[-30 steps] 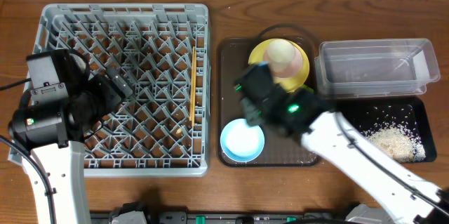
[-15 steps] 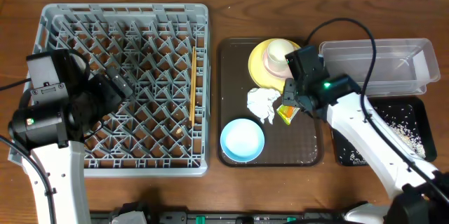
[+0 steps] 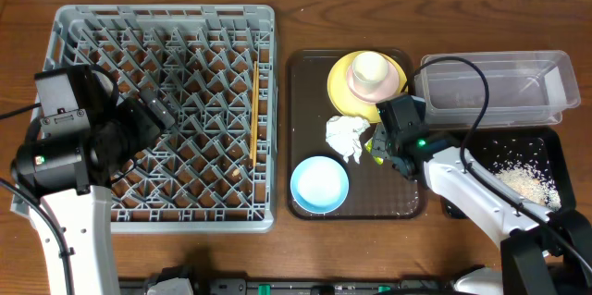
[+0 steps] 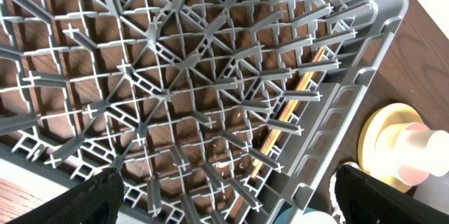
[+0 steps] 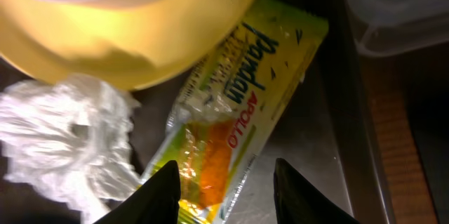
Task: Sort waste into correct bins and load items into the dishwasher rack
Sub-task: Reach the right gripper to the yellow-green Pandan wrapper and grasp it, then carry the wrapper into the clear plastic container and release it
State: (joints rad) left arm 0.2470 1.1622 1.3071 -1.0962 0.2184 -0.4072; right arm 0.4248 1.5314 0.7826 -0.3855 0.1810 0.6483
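Observation:
My right gripper [image 5: 226, 194] is open, low over the yellow-green snack packet [image 5: 245, 104], its fingers either side of the packet's lower end. The packet [image 3: 375, 149] lies on the dark brown serving tray [image 3: 305, 73], next to the crumpled white napkin [image 3: 347, 135] and partly under the yellow plate [image 3: 340, 82], which carries the small white cup [image 3: 370, 69]. The light blue bowl [image 3: 320, 185] sits at the tray's front. A chopstick [image 3: 253, 115] lies in the grey dishwasher rack [image 3: 166, 18]. My left gripper [image 4: 224, 203] is open above the rack.
The clear plastic tub [image 3: 495, 87] stands at the right, and the black tray [image 3: 550, 147] with white rice scraps [image 3: 523, 184] lies in front of it. The white bowl is not in view.
My right arm has swung from over the napkin to the right, then lowered onto the snack packet. The napkin and packet have come into view. The left arm has not moved.

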